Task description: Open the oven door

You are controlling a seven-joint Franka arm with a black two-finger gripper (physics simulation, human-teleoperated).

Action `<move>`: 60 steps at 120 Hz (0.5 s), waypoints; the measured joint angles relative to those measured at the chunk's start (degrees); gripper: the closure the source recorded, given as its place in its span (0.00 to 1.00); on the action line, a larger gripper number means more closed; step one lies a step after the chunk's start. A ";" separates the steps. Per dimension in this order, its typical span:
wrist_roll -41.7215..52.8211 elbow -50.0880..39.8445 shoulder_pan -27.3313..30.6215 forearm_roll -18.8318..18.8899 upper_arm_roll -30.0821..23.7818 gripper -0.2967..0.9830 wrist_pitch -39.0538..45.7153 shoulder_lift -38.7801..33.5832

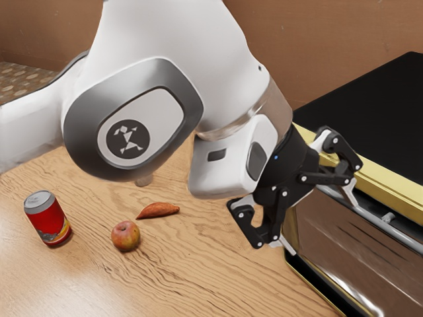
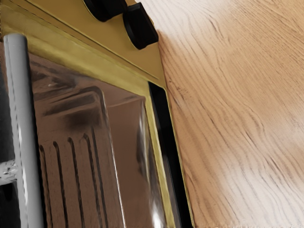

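- Oven door (image 1: 360, 264) is lying at the exterior view's right, toward the near side, its brown glass facing the tabletop (image 1: 198, 264); whether it is standing shut or slightly ajar, I cannot tell.
- Grey handle (image 1: 400, 236) is running along the door, just below the yellow edge (image 1: 380, 175) of the oven (image 1: 370, 99), whose black top is stretching toward the far right.
- Black gripper (image 1: 324, 228) is hanging in front of the door near one end of the handle, tilting down toward the exterior view's right.
- Its fingers are standing wide apart, holding nothing; one is reaching close to the handle, the other is pointing down beside the door's left edge. Whether either is touching, I cannot tell.
- In the wrist view, two black knobs (image 2: 141, 28) are sitting on the yellow panel (image 2: 71, 23) beside the door, and a dark strip (image 2: 168, 142) is running along the door's side, next to the wood.
- White arm (image 1: 158, 79) is coming in from the exterior view's left, crossing above the table.
- Red can (image 1: 47, 221) is standing upright at the left; an apple (image 1: 125, 236) is resting to its right, and an orange-brown root (image 1: 158, 210) is lying just right of the apple, slightly farther back.
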 joint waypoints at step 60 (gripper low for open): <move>-1.72 4.54 12.61 8.45 -0.25 0.33 -9.84 -34.00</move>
